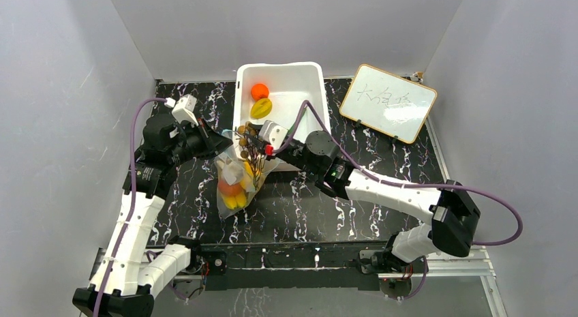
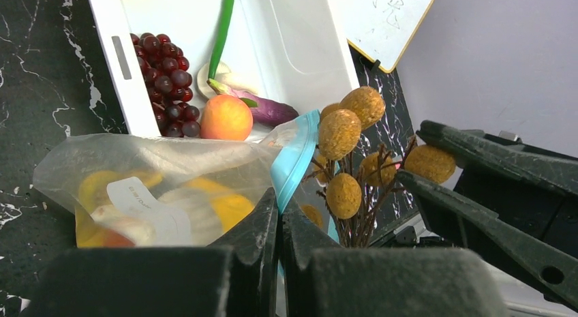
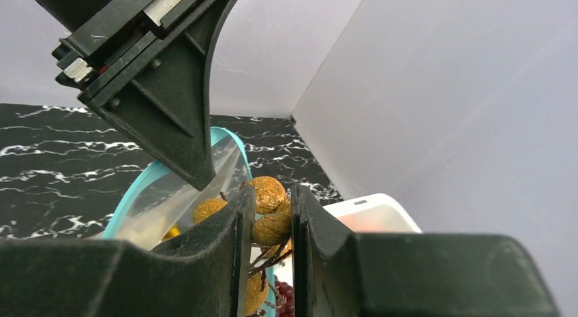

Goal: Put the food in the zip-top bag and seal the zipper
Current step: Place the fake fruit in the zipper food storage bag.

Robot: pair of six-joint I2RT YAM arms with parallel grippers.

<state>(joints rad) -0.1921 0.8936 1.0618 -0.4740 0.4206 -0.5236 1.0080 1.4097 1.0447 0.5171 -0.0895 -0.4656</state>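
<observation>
The clear zip-top bag lies on the table with bananas and oranges inside. My left gripper is shut on its teal zipper strip and holds the mouth up; it also shows in the top view. My right gripper is shut on a twiggy cluster of brown-yellow round fruits and holds it at the bag's open mouth. Dark red grapes, an orange, a green pod and garlic lie in the white tub.
The white tub stands just behind the bag and also holds an orange and a yellow star fruit. A whiteboard leans at the back right. Grey walls enclose the table on three sides.
</observation>
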